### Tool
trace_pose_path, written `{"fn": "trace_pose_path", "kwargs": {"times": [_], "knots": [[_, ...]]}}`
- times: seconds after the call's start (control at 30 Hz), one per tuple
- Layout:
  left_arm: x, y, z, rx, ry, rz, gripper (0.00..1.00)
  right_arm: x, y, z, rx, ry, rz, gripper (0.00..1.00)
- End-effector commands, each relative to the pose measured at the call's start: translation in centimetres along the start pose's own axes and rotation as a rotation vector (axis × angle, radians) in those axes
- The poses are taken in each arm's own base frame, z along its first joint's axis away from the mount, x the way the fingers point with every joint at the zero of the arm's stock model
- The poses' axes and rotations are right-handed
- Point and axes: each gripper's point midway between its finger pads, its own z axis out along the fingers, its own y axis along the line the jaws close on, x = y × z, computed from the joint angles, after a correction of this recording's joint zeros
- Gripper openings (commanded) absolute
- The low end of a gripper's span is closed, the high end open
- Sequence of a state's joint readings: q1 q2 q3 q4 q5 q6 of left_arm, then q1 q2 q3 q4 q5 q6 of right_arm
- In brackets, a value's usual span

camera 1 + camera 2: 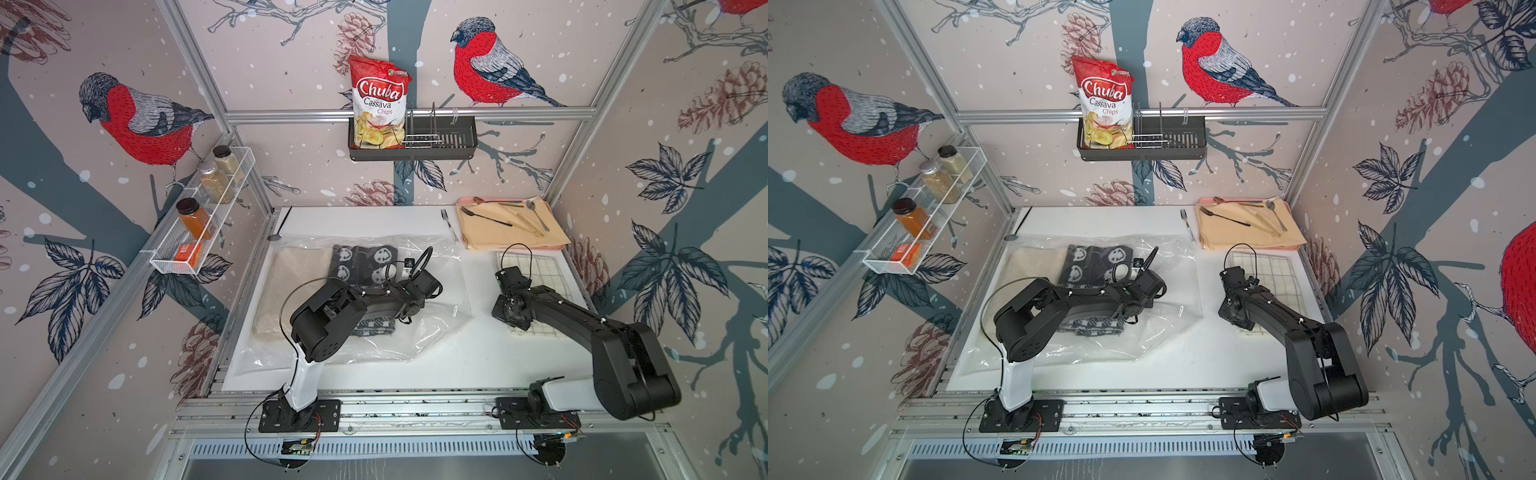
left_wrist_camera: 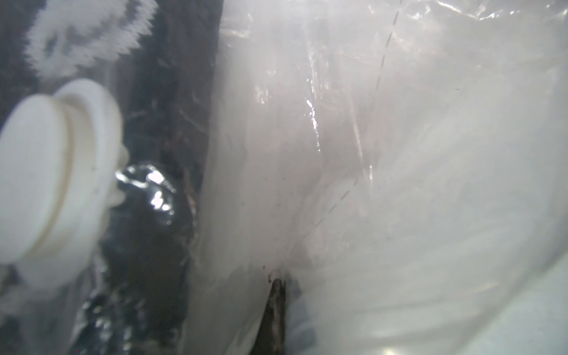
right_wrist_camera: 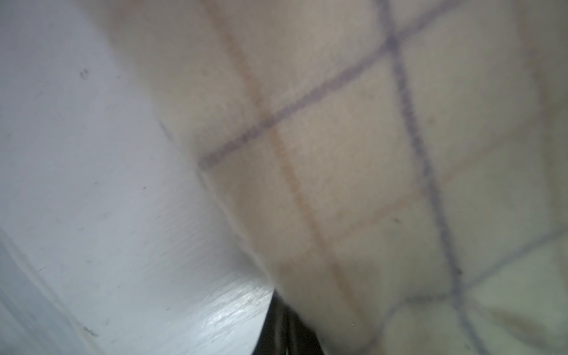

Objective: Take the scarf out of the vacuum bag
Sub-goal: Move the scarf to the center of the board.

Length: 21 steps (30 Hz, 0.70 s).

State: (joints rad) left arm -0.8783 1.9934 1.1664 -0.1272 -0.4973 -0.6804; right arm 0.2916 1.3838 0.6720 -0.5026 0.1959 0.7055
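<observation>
Left wrist view: vacuum bag point(image 2: 399, 153) film close up, white valve cap point(image 2: 46, 184) beside dark smiley-patterned scarf point(image 1: 365, 257) inside. Bag lies on bench point(image 1: 478, 365) under the left arm in both top views; beige cloth point(image 1: 291, 286) also inside. Closed left gripper point(image 2: 276, 295) meets creased plastic; pinch unconfirmed. Closed right gripper point(image 3: 282, 319) sits at checked cloth point(image 3: 368, 153) edge.

Both top views give you bright, even light and a sharp centre, with only faint, soft shadows on the white table point(image 1: 478, 357) and the frame posts point(image 1: 195, 70) bowing toward the edges. Your left wrist view is hazy, the valve cap point(image 2: 46, 172) blurred and glints flaring on the vacuum bag point(image 2: 313, 113). Your right wrist view is dimmer and out of focus across the checked cloth point(image 3: 368, 153).
</observation>
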Motion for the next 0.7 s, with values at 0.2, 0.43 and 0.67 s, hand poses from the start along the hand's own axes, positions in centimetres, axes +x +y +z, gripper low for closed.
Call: {"fn": "trace_pose_path", "kwargs": {"times": [0.2, 0.43, 0.67], "knots": [[0.6, 0.2, 0.1, -0.006, 0.027, 0.003, 0.00, -2.9, 7.0, -2.0, -0.257, -0.053, -0.134, 0.00], [0.4, 0.4, 0.0, -0.014, 0.021, 0.004, 0.00, -4.4, 6.7, 1.0, -0.167, -0.025, -0.141, 0.00], [0.5, 0.5, 0.0, -0.011, 0.026, 0.006, 0.00, -4.9, 4.8, 3.2, -0.112, 0.007, -0.117, 0.00]]}}
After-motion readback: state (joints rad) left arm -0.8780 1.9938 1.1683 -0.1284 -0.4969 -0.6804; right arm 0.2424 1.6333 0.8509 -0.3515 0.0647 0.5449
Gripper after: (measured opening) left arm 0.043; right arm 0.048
